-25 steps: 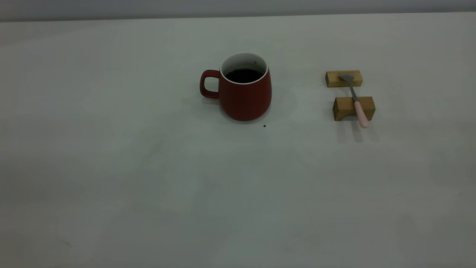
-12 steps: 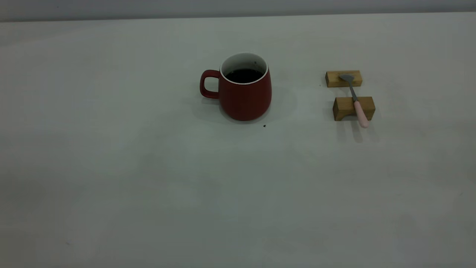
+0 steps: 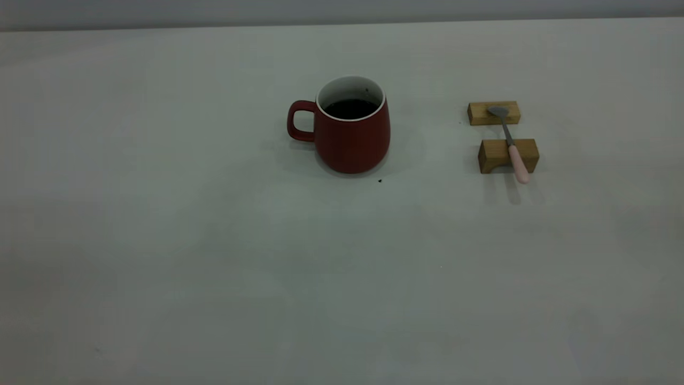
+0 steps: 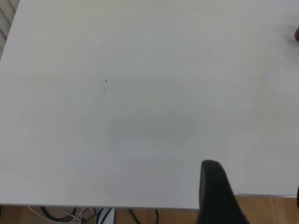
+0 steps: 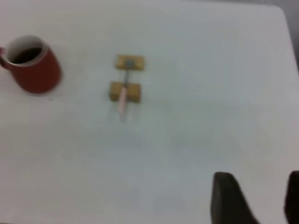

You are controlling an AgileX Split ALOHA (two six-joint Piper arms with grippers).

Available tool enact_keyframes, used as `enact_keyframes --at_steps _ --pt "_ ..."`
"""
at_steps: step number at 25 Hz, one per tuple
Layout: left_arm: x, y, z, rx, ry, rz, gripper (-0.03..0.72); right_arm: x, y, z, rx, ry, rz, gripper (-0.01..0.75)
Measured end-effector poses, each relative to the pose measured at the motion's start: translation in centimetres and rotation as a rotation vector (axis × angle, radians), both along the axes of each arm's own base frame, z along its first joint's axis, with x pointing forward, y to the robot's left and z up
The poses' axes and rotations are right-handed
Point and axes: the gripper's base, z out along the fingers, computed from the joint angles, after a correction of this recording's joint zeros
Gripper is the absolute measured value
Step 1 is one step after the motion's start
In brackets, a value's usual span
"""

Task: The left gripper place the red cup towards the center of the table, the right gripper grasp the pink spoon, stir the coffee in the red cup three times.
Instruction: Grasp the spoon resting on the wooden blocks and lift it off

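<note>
**Cup's mid-table, spoon parked on its blocks**

On the table [image 3: 214, 267], a bit back of the middle, we've got the red cup [image 3: 352, 136] standing upright, handle pointing to the exterior view's left, with the coffee [image 3: 350, 108] sitting dark inside it. There's a tiny black speck [image 3: 380, 181] just in front of its base. Off to the right, well apart from the cup, the pink spoon [image 3: 510, 144] lies across two wooden blocks [image 3: 507, 155], metal bowl on the far block and pink handle sticking out over the near one.

The right pincer [image 5: 254, 198] hangs over the near edge, well clear of the spoon, its fingers spread. For the left pincer [image 4: 217, 191] we only catch one dark finger, but it's open.
</note>
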Motion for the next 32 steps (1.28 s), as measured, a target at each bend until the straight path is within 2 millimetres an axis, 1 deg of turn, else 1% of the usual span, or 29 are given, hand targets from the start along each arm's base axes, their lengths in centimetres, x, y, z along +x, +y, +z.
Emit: enact_keyframes --at_steps 2,4,6,9,12,14,17,22,23,25,27,30,32 --pt "0.0 0.0 0.0 0.000 0.000 0.000 0.478 1.8 0.5 1.1 0.009 0.033 0.018 0.473" --pt "0.0 0.0 0.0 0.000 0.000 0.000 0.478 4.2 1.0 1.4 0.023 0.110 0.031 0.536" --pt "0.0 0.0 0.0 0.000 0.000 0.000 0.478 6.5 1.6 1.3 0.048 0.202 0.042 0.570" --pt "0.0 0.0 0.0 0.000 0.000 0.000 0.478 10.1 2.5 0.2 0.087 0.344 0.048 0.582" --pt "0.0 0.0 0.0 0.000 0.000 0.000 0.478 14.0 3.6 -1.8 0.136 0.478 0.055 0.582" --pt "0.0 0.0 0.0 0.000 0.000 0.000 0.478 16.2 4.1 -3.1 0.151 0.514 0.080 0.582" --pt "0.0 0.0 0.0 0.000 0.000 0.000 0.478 19.8 5.0 -5.6 0.171 0.598 0.106 0.582" --pt "0.0 0.0 0.0 0.000 0.000 0.000 0.478 24.6 5.9 -9.5 0.168 0.742 0.117 0.582" --pt "0.0 0.0 0.0 0.000 0.000 0.000 0.478 25.7 6.0 -10.6 0.168 0.778 0.112 0.582" --pt "0.0 0.0 0.0 0.000 0.000 0.000 0.478 27.5 6.3 -11.9 0.167 0.806 0.104 0.582" --pt "0.0 0.0 0.0 0.000 0.000 0.000 0.478 29.3 6.5 -13.7 0.164 0.843 0.097 0.582" --pt "0.0 0.0 0.0 0.000 0.000 0.000 0.478 31.8 7.4 -16.4 0.153 0.893 0.106 0.582" --pt "0.0 0.0 0.0 0.000 0.000 0.000 0.478 33.5 8.1 -17.8 0.146 0.903 0.117 0.582"
